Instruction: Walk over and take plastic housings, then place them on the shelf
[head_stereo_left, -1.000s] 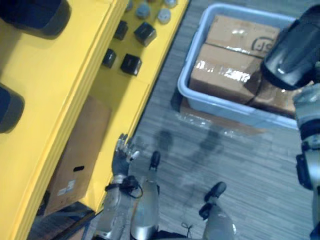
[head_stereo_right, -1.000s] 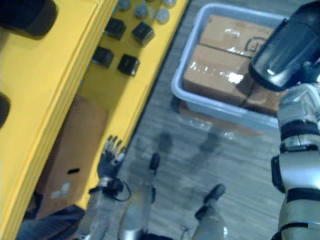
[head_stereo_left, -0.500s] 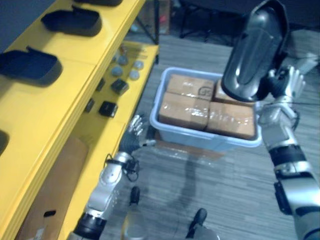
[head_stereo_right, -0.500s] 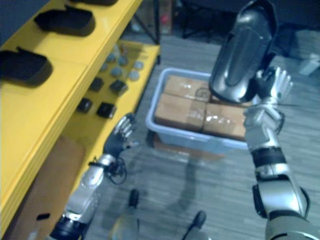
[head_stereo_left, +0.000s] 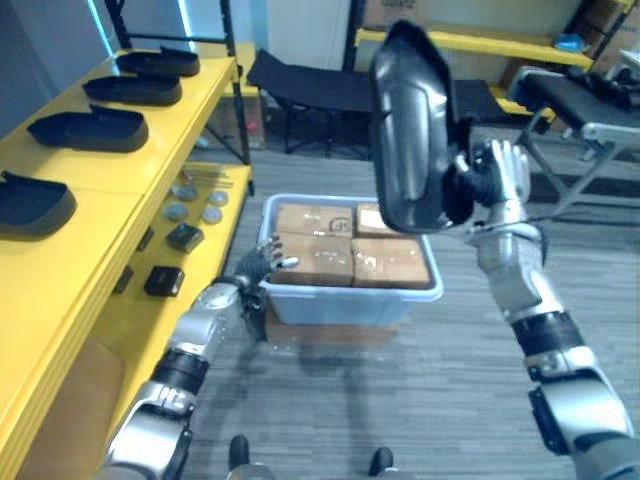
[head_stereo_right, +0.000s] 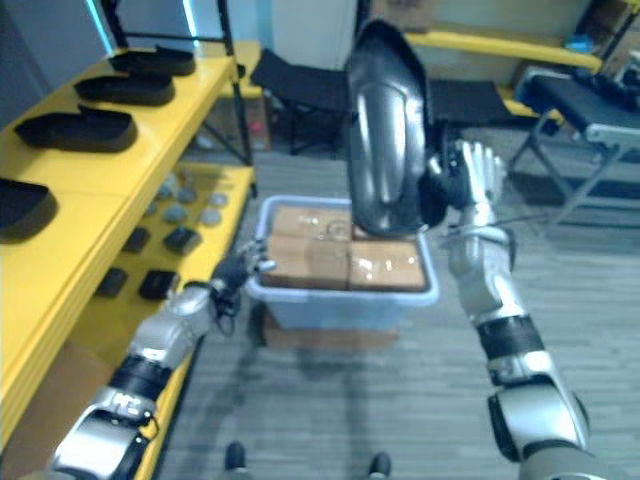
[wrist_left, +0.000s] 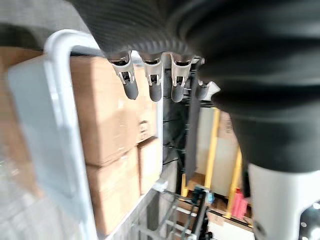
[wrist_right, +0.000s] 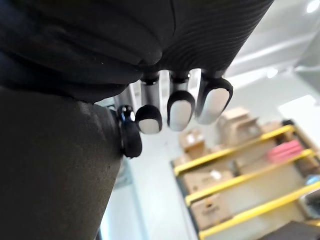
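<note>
- Fingers (head_stereo_left: 503, 165) of the right hand (head_stereo_left: 495, 190) are clamped on the edge of the plastic housing (head_stereo_left: 410, 130). The shell hides part of the grip.
- Right wrist view agrees: fingertips curl in, with the dark shell pressed against the hand.
- The plastic housing is held upright in the air over the far side of the grey tote (head_stereo_left: 340, 305), well clear of it, long axis vertical.
- Left hand (head_stereo_left: 258, 268) sits low, just beside the tote's left wall. Its fingers (wrist_left: 152, 85) are loosely apart and hold nothing. Can't tell whether they touch the wall.
- The tote is on the floor, packed with cardboard boxes (head_stereo_left: 385, 262) side by side.
- Yellow shelf (head_stereo_left: 60, 260) runs along the left of the tote.
- Its top level carries four dark housings (head_stereo_left: 88, 130) in a row, spaced apart.
- Its lower level, nearer the tote, has small black blocks (head_stereo_left: 163, 281) and grey discs (head_stereo_left: 195, 205).
</note>
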